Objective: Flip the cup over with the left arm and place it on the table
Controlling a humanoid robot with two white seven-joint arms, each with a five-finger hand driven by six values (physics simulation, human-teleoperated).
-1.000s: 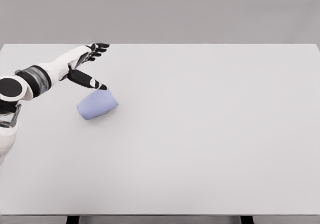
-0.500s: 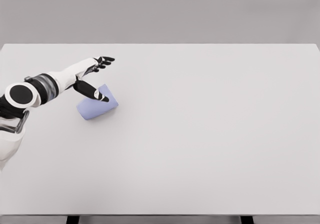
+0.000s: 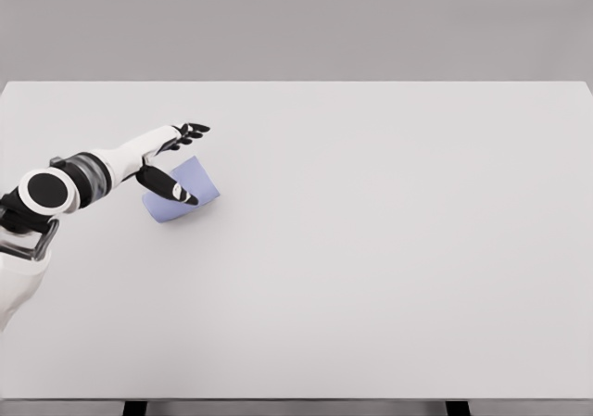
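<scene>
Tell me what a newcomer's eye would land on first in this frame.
The pale blue cup lying on its side at the left of the white table is the only colour in view. The left hand straddles it with the fingers spread past its far side and the thumb lying across its near side, not yet closed. No right arm shows.

a pale blue cup lies on its side on the white table. the left hand is spread open around it, thumb across the front.
</scene>
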